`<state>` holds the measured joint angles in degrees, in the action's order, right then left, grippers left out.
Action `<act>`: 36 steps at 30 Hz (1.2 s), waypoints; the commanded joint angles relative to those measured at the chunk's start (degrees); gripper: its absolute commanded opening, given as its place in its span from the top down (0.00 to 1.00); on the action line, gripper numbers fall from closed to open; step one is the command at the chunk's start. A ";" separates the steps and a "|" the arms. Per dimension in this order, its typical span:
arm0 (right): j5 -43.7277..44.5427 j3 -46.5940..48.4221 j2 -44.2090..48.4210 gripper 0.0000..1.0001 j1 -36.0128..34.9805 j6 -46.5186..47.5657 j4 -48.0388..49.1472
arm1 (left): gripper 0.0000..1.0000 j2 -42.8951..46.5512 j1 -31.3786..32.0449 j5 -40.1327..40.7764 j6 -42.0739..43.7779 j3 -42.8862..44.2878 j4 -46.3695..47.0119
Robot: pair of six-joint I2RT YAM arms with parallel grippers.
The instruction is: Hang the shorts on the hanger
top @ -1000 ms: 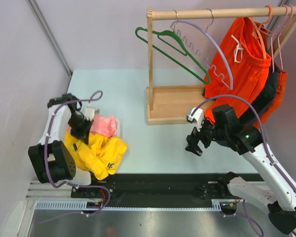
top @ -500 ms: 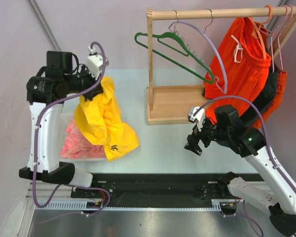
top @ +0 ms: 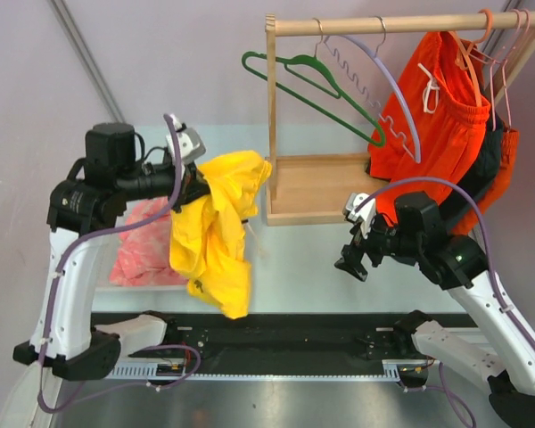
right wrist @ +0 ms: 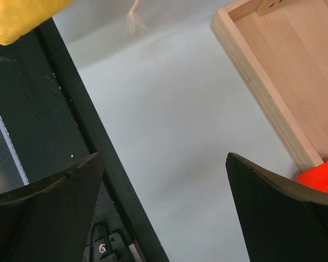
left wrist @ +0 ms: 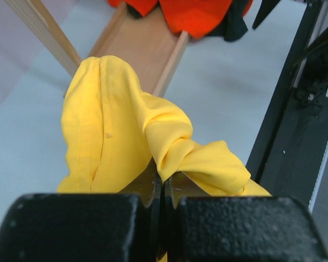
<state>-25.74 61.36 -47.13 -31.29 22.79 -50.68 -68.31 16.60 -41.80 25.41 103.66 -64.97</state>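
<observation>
Shorts, bright yellow fabric [top: 216, 227]: pinched at a bunched fold in the left claw [top: 194, 181], whose fingers are pressed together on the cloth. In the left wrist view the fold rises directly out of the closed tips [left wrist: 163, 185]. The garment hangs clear of the pale grey surface [top: 294, 259], left of centre, with its upper edge just beside the left post of the wooden clothes rack [top: 316, 187].

Rack stands toward the far right corner. On its rail, left to right: a dark green hanger [top: 312, 76], a thin pale lilac hanger with a wavy lower bar [top: 374, 59], then orange-red shorts [top: 437, 116]. The lilac hanger is bare and well apart from the yellow shorts.

Right claw [top: 350, 259]: fingers spread wide, holding nothing, hovering toward the near edge just in front of the rack's base tray.

A pink cloth [top: 138, 245] lies by the left edge.
</observation>
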 commanded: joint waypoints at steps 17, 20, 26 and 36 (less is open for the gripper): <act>-2.92 0.78 -2.26 0.02 -0.27 2.09 -1.09 | 0.71 -3.75 -44.10 15.89 48.42 -31.61 -19.23; -3.09 0.78 -2.70 0.02 -0.26 2.09 -0.83 | 0.20 -3.32 -44.90 6.17 46.40 -22.76 -18.97; -3.53 0.78 -4.37 0.01 -0.26 2.79 0.75 | 0.00 -11.04 -35.08 -0.22 29.72 -6.72 -13.09; -2.30 0.78 -4.63 0.01 -0.35 2.18 2.07 | 0.00 -21.58 -10.11 17.63 18.36 -10.31 -5.34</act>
<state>-28.08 61.36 -52.40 -31.33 24.71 -50.63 -85.65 2.39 -30.76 48.23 95.55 -70.54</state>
